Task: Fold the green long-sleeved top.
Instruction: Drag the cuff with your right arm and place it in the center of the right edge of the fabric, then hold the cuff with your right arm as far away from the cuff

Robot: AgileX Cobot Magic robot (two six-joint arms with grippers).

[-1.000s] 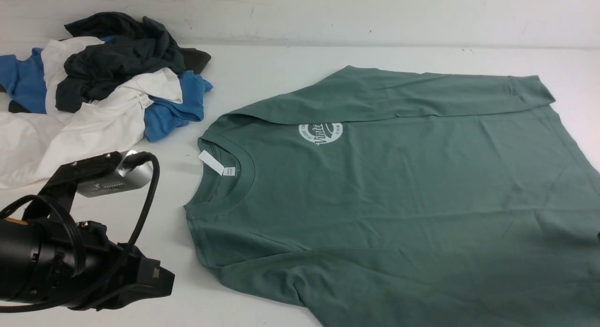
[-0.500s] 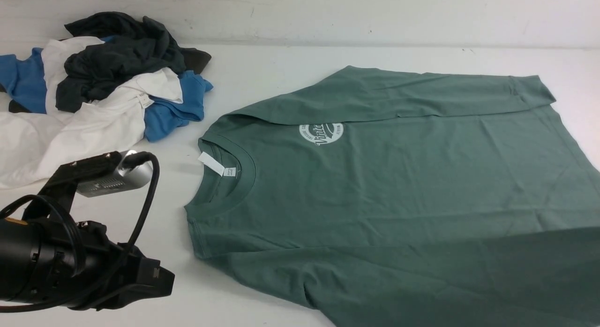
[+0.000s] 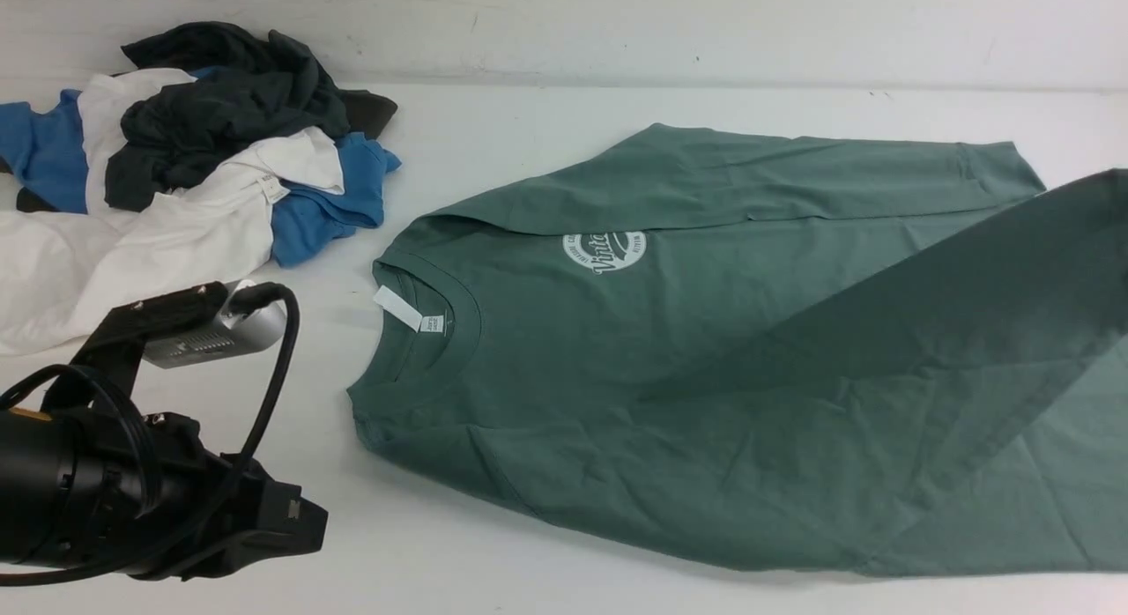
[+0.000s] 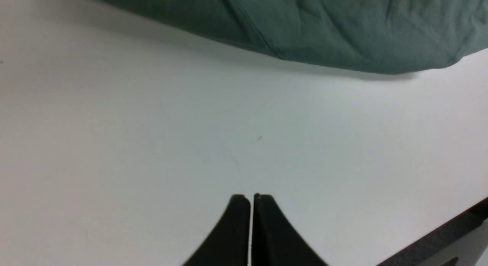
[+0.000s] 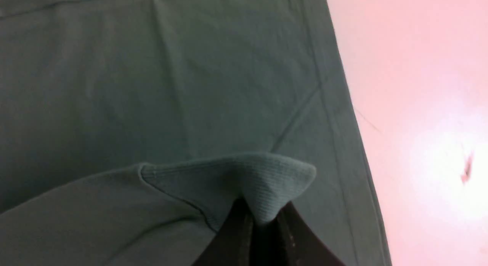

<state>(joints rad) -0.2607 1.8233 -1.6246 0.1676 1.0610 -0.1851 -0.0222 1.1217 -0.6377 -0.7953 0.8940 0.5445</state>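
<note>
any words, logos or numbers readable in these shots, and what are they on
"Vinta": white script in the round logo on the green long-sleeved top; the rest of the word cannot be made out, and the ring lettering is too small to read.
Neck tag and small label in the collar: print too small to read.
Tag on the white garment: unreadable.
Both wrist views: no text.

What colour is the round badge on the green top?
White. The logo on the green long-sleeved top shows best in the front view.
</note>
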